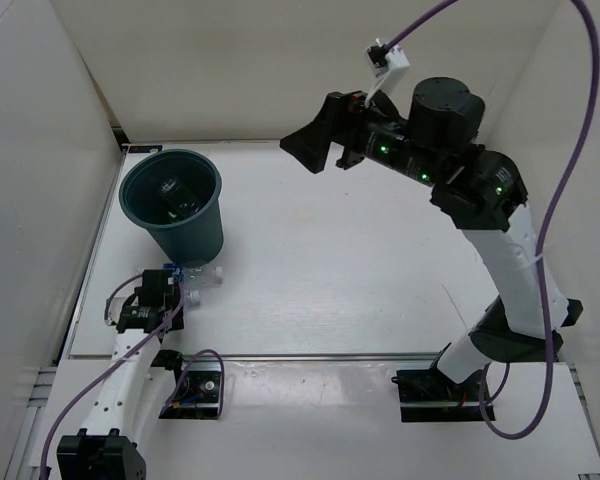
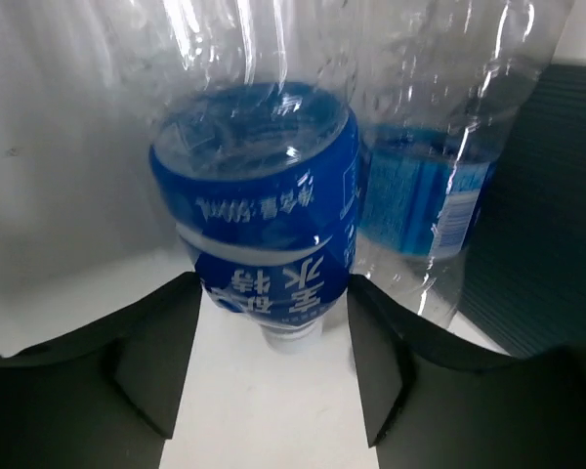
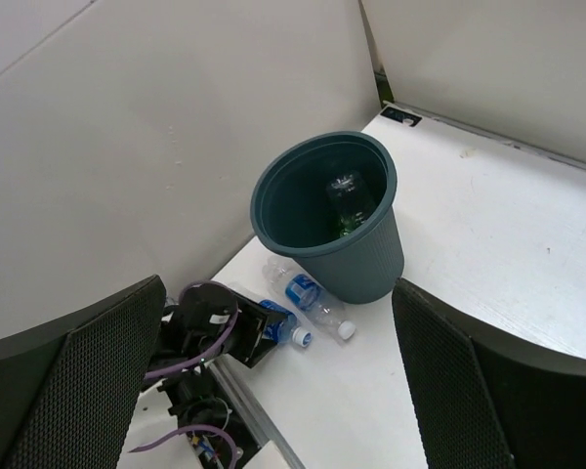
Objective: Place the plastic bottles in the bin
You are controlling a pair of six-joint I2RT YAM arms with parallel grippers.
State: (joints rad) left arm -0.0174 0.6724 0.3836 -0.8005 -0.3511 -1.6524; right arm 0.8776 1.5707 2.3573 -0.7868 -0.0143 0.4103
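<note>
My left gripper [image 2: 273, 298] is low on the table beside the bin [image 1: 172, 205]. Its fingers press both sides of a clear bottle with a blue label [image 2: 259, 225], which lies on the table with its white cap [image 2: 291, 337] toward my wrist. A second blue-label bottle [image 2: 425, 200] lies just beyond it, against the bin's wall [image 2: 552, 195]. Both bottles [image 3: 303, 291] show beside the bin [image 3: 361, 264] in the right wrist view. A green bottle [image 3: 347, 223] and a clear one lie inside the bin. My right gripper [image 1: 315, 150] is open and empty, high above the table.
White walls enclose the table on the left, back and right. The bin stands close to the left wall [image 1: 40, 200]. A metal rail [image 1: 310, 357] runs along the near edge. A purple cable [image 1: 560, 200] hangs by the right arm.
</note>
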